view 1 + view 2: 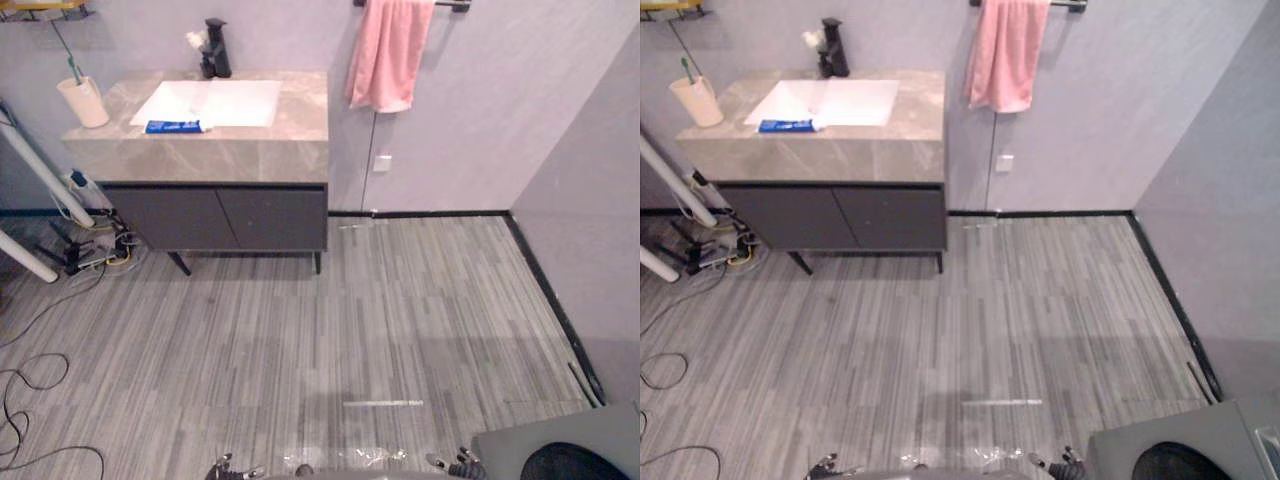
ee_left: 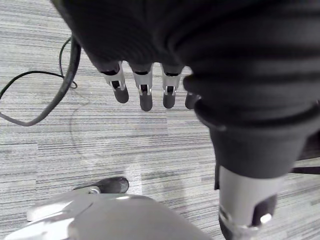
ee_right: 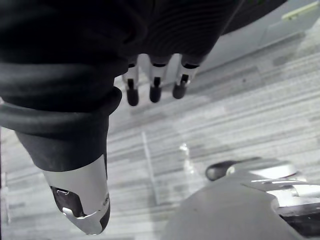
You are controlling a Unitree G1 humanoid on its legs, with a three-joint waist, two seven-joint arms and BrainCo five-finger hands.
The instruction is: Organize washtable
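Washtable (image 1: 230,150) stands well apart from the robot, seemingly untidied: a blue tube (image 1: 173,126) lies loose beside the basin (image 1: 215,100) (a cup (image 1: 84,102) sits at the corner). Left hand (image 2: 144,92) and right hand (image 3: 155,90) hang empty, fingers relaxed and apart.

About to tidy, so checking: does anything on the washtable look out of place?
The blue toothpaste tube lies flat on the grey marbled countertop at the white basin's front edge, while the green toothbrush stands in the beige cup. Nothing looks spilled.
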